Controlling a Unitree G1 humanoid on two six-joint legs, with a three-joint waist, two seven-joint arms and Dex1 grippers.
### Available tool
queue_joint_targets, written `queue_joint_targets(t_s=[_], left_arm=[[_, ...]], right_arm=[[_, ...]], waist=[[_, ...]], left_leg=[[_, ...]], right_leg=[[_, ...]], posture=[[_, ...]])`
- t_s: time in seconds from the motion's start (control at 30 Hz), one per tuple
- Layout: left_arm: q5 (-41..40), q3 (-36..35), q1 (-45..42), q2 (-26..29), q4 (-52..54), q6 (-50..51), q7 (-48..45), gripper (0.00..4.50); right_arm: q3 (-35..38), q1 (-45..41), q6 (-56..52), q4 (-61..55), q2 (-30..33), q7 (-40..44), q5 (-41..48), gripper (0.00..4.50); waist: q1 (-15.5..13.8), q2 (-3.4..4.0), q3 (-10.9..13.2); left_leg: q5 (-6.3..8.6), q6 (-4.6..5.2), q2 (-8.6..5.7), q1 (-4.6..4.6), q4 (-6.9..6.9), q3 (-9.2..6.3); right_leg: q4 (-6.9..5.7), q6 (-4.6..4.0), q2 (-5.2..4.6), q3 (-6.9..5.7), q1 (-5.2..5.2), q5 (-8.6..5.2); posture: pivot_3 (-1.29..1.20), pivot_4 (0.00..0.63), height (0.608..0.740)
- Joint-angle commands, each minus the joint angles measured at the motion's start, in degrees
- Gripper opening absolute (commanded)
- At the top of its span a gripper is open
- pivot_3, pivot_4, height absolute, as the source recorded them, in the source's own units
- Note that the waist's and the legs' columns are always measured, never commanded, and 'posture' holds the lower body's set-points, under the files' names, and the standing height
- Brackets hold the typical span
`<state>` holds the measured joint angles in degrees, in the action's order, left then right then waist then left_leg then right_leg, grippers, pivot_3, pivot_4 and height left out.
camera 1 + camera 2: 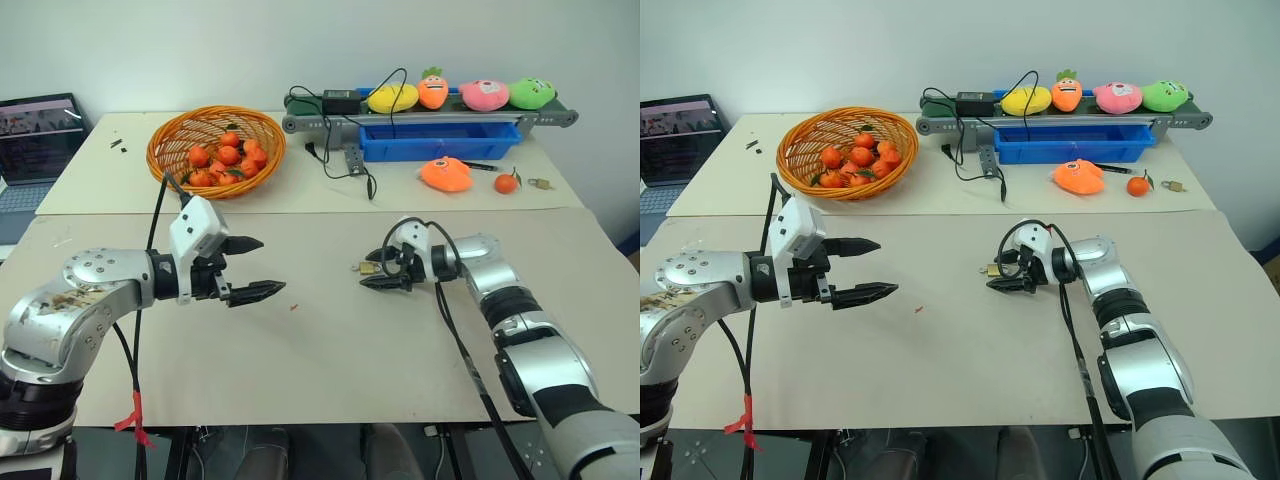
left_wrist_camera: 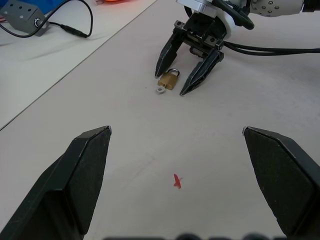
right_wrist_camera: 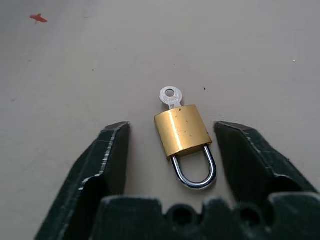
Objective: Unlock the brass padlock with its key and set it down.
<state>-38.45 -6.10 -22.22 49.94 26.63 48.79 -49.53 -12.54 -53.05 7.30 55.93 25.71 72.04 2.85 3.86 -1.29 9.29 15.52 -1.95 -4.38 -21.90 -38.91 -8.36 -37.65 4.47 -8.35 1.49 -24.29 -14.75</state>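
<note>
The brass padlock (image 3: 181, 131) lies flat on the desk (image 1: 330, 350), its key (image 3: 170, 96) in the keyhole, between the spread fingers of the right pincer (image 1: 383, 273), untouched. The left pincer (image 1: 248, 268) hangs spread, well apart. Grasping seems underway: next, pinching the lock's body squarely.

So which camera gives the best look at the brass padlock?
The right wrist view: the brass padlock lies close up between the right hand's fingers, key inserted. The left wrist view shows it smaller; in the eye views it is a speck.
</note>
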Motion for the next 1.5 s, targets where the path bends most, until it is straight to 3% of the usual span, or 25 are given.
queue_joint_targets(t_s=[0.03, 0.07, 0.13, 0.33, 0.6, 0.73, 0.93, 1.1, 1.5], left_arm=[[-0.3, -1.5, -1.3, 0.7, 0.9, -1.2, -0.1, 4.50], [-0.3, -1.5, -1.4, 0.7, 0.9, -1.1, -0.1, 4.50], [-0.4, -1.5, -1.5, 0.7, 0.9, -1.0, -0.1, 4.50], [-0.8, -2.1, -1.5, 0.1, -0.1, -1.2, -0.1, 4.50], [-7.5, -5.8, -1.7, -4.8, -4.7, 3.9, 2.9, 4.50], [-11.8, -6.1, -3.8, -8.7, -7.9, 10.4, 7.6, 4.50], [-25.9, -8.8, -6.3, -15.1, -9.1, 22.4, 14.7, 4.50], [-33.1, -12.1, -10.1, -19.8, -15.8, 27.4, 24.7, 4.50], [-35.0, -6.7, -9.1, -22.0, -12.6, 26.9, 28.2, 4.50]], right_arm=[[1.2, 0.0, 1.0, 0.0, -0.5, 0.4, -0.3, 1.69], [1.3, 0.0, 1.0, 0.0, -0.5, 0.5, -0.4, 1.29], [1.5, 0.1, 1.0, -0.2, -0.5, 0.5, -0.5, 0.93], [2.2, 1.3, -1.2, -5.6, -0.2, 0.9, 0.5, 0.93], [5.3, 6.3, -12.1, -35.6, 6.4, -0.1, 3.9, 0.93], [7.0, 8.3, -18.6, -50.9, 9.2, -2.3, 6.0, 0.93], [7.3, 11.6, -26.9, -66.2, 11.0, -5.5, 9.2, 0.93], [6.1, 17.4, -29.4, -72.0, 11.6, -7.5, 10.1, 0.93], [6.0, 18.4, -33.2, -75.1, 11.6, -10.4, 12.4, 0.93]], waist=[[0.2, 0.00, 0.0], [0.2, 0.00, 0.0], [0.2, 0.00, 0.0], [0.1, 0.00, 0.0], [-0.1, 0.01, 0.0], [-0.3, 0.01, 0.0], [-0.8, 0.00, 0.0], [-1.6, -0.01, 0.0], [-1.5, -0.01, 0.0]], left_leg=[[0.00, 0.00, 0.00, 0.00, 0.00, 0.01], [0.00, 0.00, 0.00, 0.00, 0.00, 0.01], [0.00, 0.00, 0.00, 0.06, 0.01, 0.04], [0.00, 0.00, 0.01, 0.06, 0.02, 0.06], [0.01, 0.01, -0.01, -0.08, -0.01, -0.03], [0.04, 0.08, 0.00, -0.05, -0.02, -0.07], [0.07, 0.13, 0.00, -0.06, -0.05, -0.14], [0.07, 0.12, -0.01, 0.01, -0.09, -0.21], [0.06, 0.10, -0.04, 0.24, -0.08, 0.26]], right_leg=[[0.00, 0.00, 0.00, 0.01, 0.00, 0.00], [0.00, 0.00, 0.00, 0.02, -0.01, 0.00], [0.00, 0.00, 0.00, 0.06, 0.01, 0.00], [-0.01, 0.00, 0.01, 0.07, 0.00, 0.00], [-0.25, 0.00, 0.00, 0.07, -0.12, 0.00], [-0.29, 0.01, 0.00, 0.09, -0.12, 0.00], [-0.31, 0.01, 0.00, 0.12, -0.11, 0.00], [-0.29, 0.01, -0.01, 0.15, -0.08, 0.00], [-0.20, 0.01, 0.00, 0.55, -0.09, 0.00]], posture=[[0.00, 0.150, 0.740], [0.00, 0.150, 0.740], [0.00, 0.150, 0.740], [0.00, 0.150, 0.740], [0.00, 0.150, 0.740], [0.00, 0.150, 0.740], [0.00, 0.150, 0.740], [0.00, 0.150, 0.740], [0.00, 0.150, 0.740]])
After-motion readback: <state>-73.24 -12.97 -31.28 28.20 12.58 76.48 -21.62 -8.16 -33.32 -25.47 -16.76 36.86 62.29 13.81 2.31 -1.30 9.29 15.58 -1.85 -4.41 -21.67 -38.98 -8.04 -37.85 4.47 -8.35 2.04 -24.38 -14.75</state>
